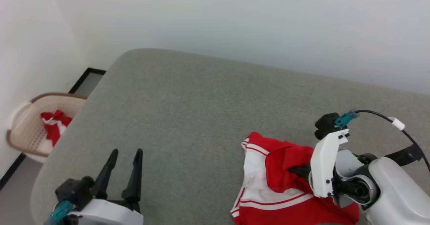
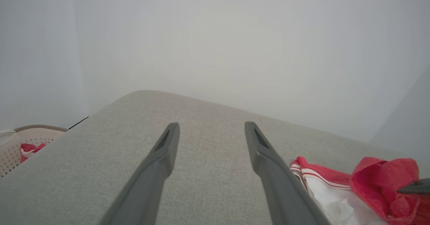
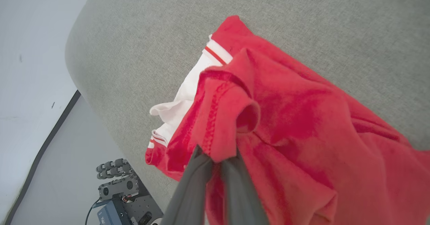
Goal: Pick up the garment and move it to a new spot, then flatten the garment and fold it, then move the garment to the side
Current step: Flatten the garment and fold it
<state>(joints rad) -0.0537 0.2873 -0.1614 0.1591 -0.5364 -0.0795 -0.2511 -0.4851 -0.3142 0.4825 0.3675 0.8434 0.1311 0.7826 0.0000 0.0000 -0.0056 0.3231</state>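
Two grippers are over a grey cushion (image 1: 201, 100). The garment (image 1: 275, 171) lies crumpled near the cushion's front edge, toward its right side. A white sleeve with red-striped trim is turned to the left and red cloth is heaped beside it. The right gripper (image 3: 216, 157) has its fingers pinched together on a stitched red fold of the garment, and that fold rises a little above the rest of the heap. The left gripper (image 1: 126, 152) hangs near the front left corner of the cushion, fingers spread wide with nothing between them, apart from the garment. Past the cushion's left edge a pale basket (image 1: 50, 95) stands on the floor by the wall, holding a bunched red-and-white cloth (image 1: 53, 124).
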